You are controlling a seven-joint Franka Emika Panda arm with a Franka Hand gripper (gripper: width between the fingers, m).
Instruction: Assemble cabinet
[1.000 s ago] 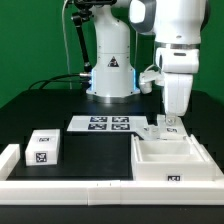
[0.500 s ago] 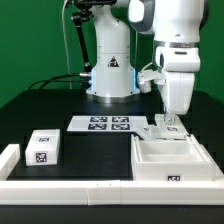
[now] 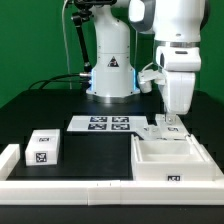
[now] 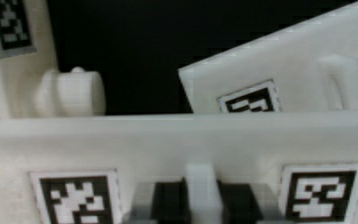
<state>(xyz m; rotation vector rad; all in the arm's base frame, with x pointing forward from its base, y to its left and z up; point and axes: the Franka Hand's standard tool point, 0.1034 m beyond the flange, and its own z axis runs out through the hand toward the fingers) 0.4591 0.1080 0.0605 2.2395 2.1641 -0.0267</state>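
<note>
Gripper (image 3: 168, 124) at one cabinet (image 3: 150, 170); one block (image 3: 42, 146)

Wrist view, focus soft. A broad white wall of the cabinet (image 4: 176, 150) is being seen across the near field. Two black-and-white tags are being carried on it, the first tag (image 4: 69, 200) to one side of the gripper (image 4: 197, 198) and the second tag (image 4: 318, 195) to the other. The gripper is being seen as two dark fingers (image 4: 165, 200) flanking a thin white strip (image 4: 197, 178); whether the strip is being pinched cannot be told. Beyond the wall, a slanted white panel (image 4: 274, 65) bearing a third tag (image 4: 247, 103) is being seen. A rounded white knob (image 4: 69, 92) is being shown apart from it, with the black table (image 4: 149, 60) between them. A fourth tag (image 4: 16, 28) is being cut off at the edge of view.
</note>
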